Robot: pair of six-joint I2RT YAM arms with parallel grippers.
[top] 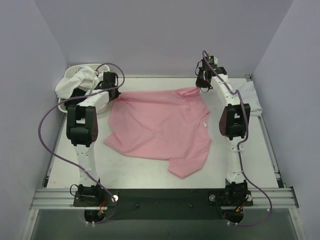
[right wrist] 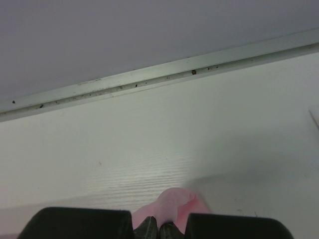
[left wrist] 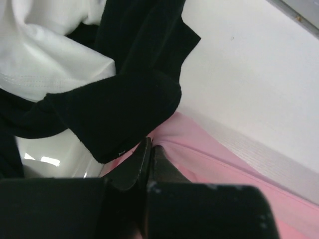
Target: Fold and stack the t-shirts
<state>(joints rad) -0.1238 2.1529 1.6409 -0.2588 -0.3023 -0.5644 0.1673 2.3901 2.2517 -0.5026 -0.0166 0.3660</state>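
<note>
At the far side, left gripper (top: 117, 95) and right gripper (top: 198, 90) each pinch the pink shirt (top: 160, 127), spreading it. Next, it probably needs laying smooth for folding.

1. Pink t-shirt (top: 160, 125), table centre: plain light pink, no print.
2. White t-shirt (top: 75, 80), ten o'clock: plain white.
3. Black t-shirt (left wrist: 124, 74): solid black.
4. Basin (left wrist: 45, 154): glossy white.
5. Table (top: 140, 170): white.
6. Walls (top: 150, 35): pale lilac.

buried, cropped, blurred
upper left of the top view: basin (top: 62, 105) mostly buried under a heaped white shirt (top: 75, 80) and the left arm (top: 82, 122). bottom of the right wrist view: pink shirt (right wrist: 172, 204) cropped to a small tuft. bottom of the left wrist view: left gripper (left wrist: 150, 149) a dark blur.
</note>
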